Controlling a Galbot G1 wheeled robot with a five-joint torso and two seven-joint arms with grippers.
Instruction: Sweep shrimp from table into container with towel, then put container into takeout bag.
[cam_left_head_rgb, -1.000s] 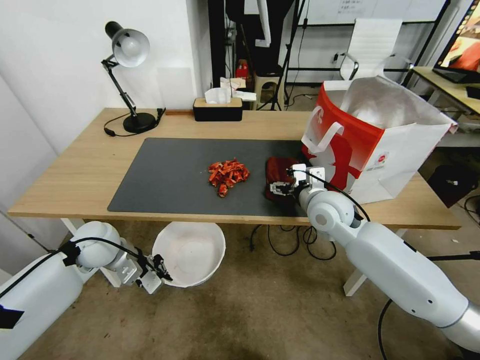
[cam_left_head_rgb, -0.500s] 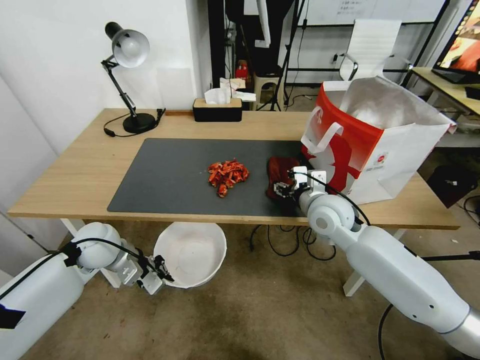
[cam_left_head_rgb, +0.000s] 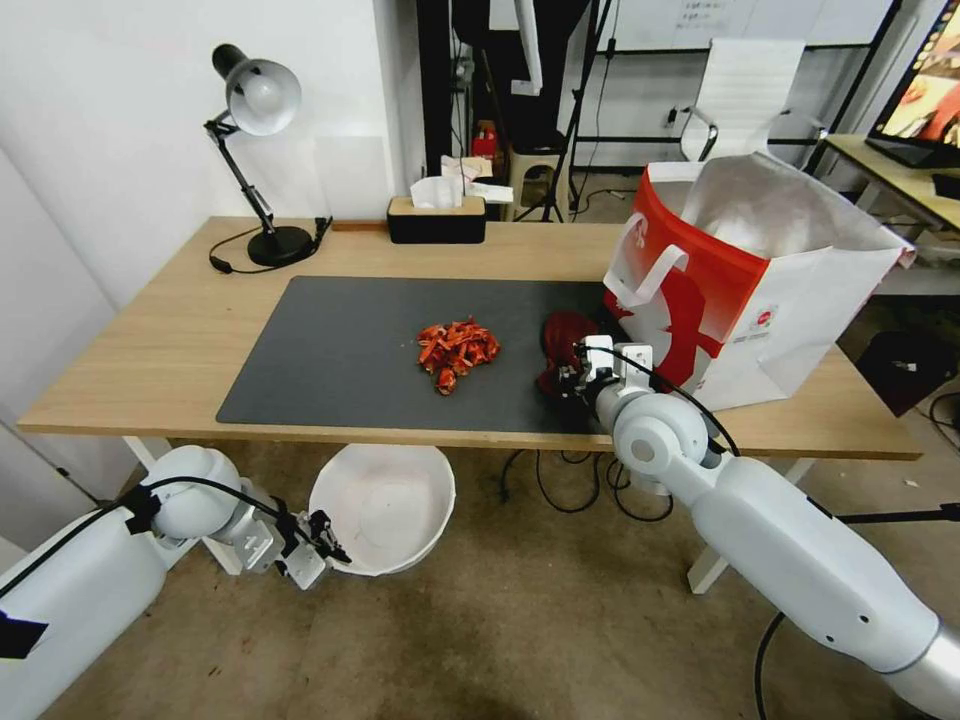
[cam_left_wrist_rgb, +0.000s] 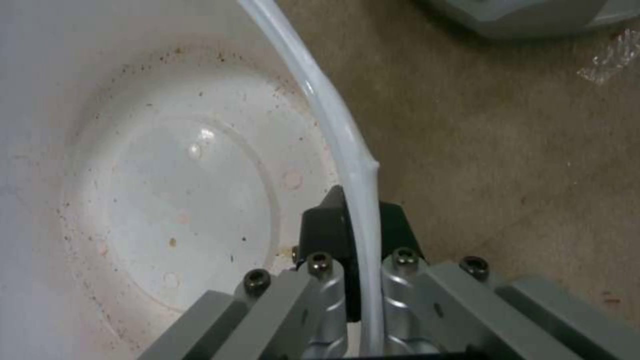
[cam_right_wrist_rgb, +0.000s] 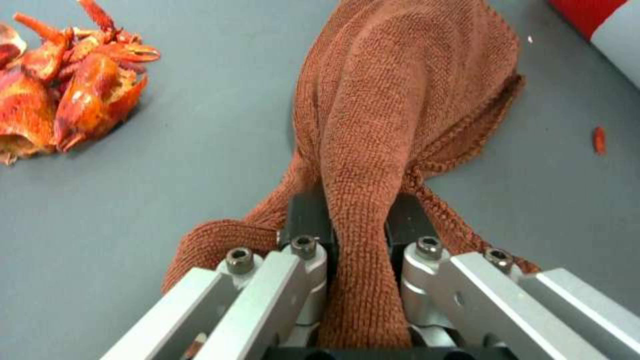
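The shrimp (cam_left_head_rgb: 456, 352) lie heaped in the middle of the dark grey mat on the table (cam_left_head_rgb: 150, 350); they also sit at the edge of the right wrist view (cam_right_wrist_rgb: 60, 105). To their right, the rust-red towel (cam_left_head_rgb: 562, 345) is bunched up, pinched by my right gripper (cam_left_head_rgb: 570, 382), whose fingers are shut on a fold of the towel (cam_right_wrist_rgb: 393, 115). Below the table's front edge, my left gripper (cam_left_head_rgb: 325, 540) holds the white container (cam_left_head_rgb: 385, 505) by its rim (cam_left_wrist_rgb: 347, 145), fingers shut on it. The takeout bag (cam_left_head_rgb: 760, 270) stands open at the table's right.
A black desk lamp (cam_left_head_rgb: 255, 150) and a tissue box (cam_left_head_rgb: 436, 215) stand along the table's far edge. One small red scrap (cam_right_wrist_rgb: 599, 140) lies on the mat beside the towel. Cables hang under the table near its right legs.
My right gripper has closed on the towel's near end, bunching the cloth. The left arm and container have barely moved.
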